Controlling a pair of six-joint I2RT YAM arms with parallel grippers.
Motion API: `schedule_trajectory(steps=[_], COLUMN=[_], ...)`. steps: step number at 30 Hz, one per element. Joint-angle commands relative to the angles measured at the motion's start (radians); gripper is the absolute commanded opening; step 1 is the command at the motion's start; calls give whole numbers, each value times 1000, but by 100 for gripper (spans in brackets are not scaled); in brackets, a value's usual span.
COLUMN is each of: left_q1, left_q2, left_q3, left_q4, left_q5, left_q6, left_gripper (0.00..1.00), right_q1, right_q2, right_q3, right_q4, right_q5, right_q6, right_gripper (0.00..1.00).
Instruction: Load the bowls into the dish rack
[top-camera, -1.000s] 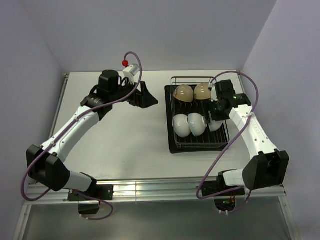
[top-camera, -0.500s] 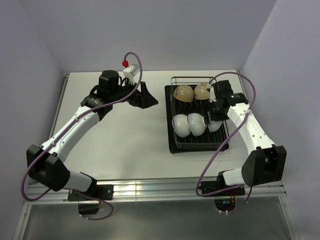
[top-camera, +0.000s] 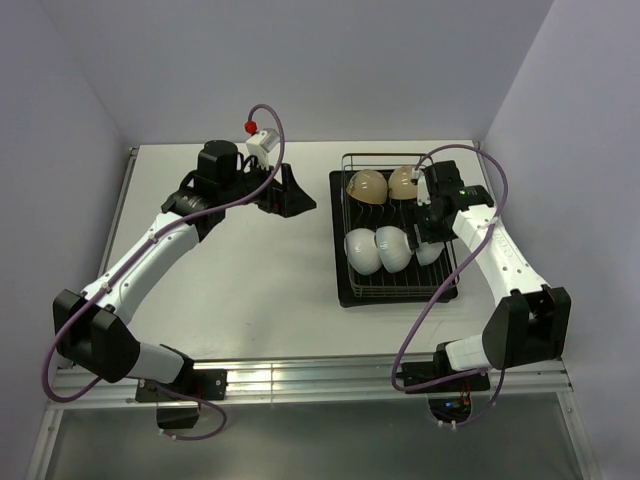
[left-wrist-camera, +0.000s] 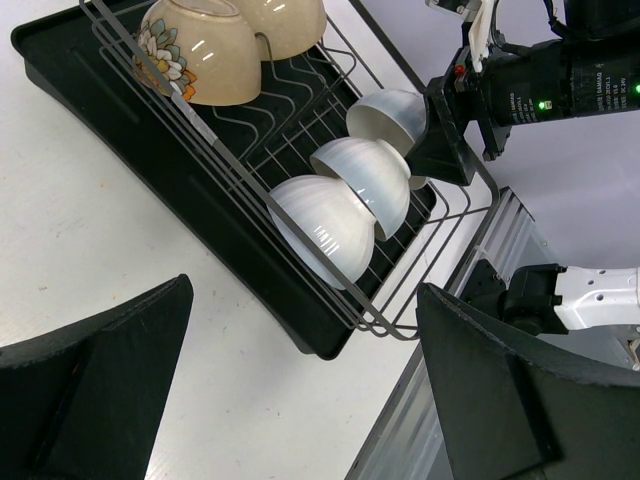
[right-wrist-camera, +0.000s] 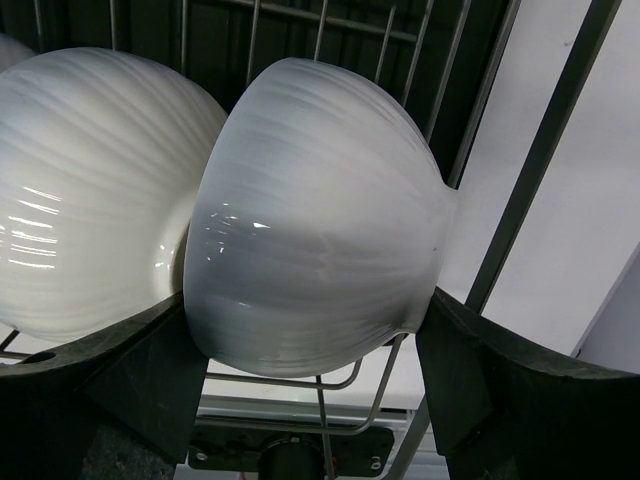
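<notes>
The white bowl (right-wrist-camera: 310, 210) could be knocked against the neighbouring bowl (right-wrist-camera: 80, 190), or tipped over, if the right tool (right-wrist-camera: 305, 370) is parted before it is seated. It is clamped between that tool's fingers (right-wrist-camera: 120, 390), inside the dish rack (right-wrist-camera: 530, 180). The left tool (left-wrist-camera: 300, 390) is held apart, empty.

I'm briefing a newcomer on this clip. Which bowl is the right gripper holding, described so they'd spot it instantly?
Start at the dish rack on the table's right side. Its near row holds three white bowls; take the white bowl at the right end, the only one clasped by the right gripper.
</notes>
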Motion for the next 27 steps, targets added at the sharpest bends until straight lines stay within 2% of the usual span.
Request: schedule_trajectory(steps=[1,3,13,15,17,27], left_q1=[4,5,5,5,5,5], left_q2=[-25,-22,-17,-15,-17,-18], left_q3=[8,9,17,17,17,14], left_q4=[11,13,5,4,4,2], left_q5=[9,11,12,14,12,11], left_q6=[14,16,23,22,25,30], left_gripper=[100,99,100,100,99,100], right_q1=[16,14,16,17,17,17], right_q2=[2,-2,5,4,2,-9], right_q3=[11,9,9,9,11,34], right_q4=[25,26,11,11,8,-18], right_q5=[-10,-10,-13,-11,-11,-57], right_q6=[-9,-9,-6,-4,-3,3], right_gripper=[50,59,86,97,100,100])
